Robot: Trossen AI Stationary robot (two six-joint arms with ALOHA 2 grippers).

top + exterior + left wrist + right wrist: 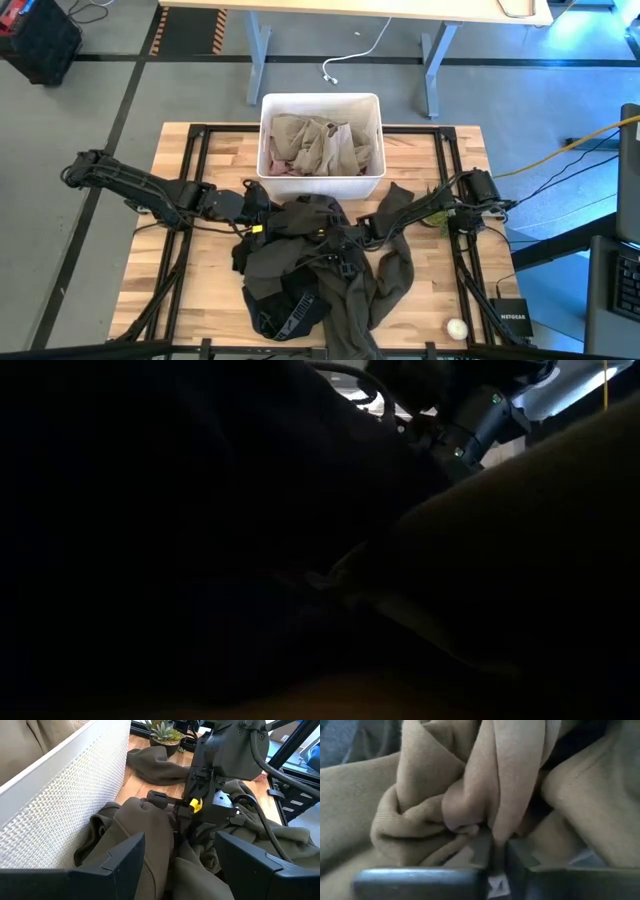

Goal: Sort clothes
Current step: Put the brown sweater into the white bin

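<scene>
High view shows you a wooden table (170, 250) on grey floor; white bin (321, 186) at the far edge; right gripper (499, 851) pinches olive garment (470, 785), left gripper (175, 870) gapes empty.

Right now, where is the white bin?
In the high view the white bin sits at the table's far edge, centred, holding khaki clothes, just behind the dark garment pile.

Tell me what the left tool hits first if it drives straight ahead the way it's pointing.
Probably the olive garment bunched just ahead of the open left tool; the right arm's tool, gripping that cloth, sits right behind it. Depth is unclear.
</scene>
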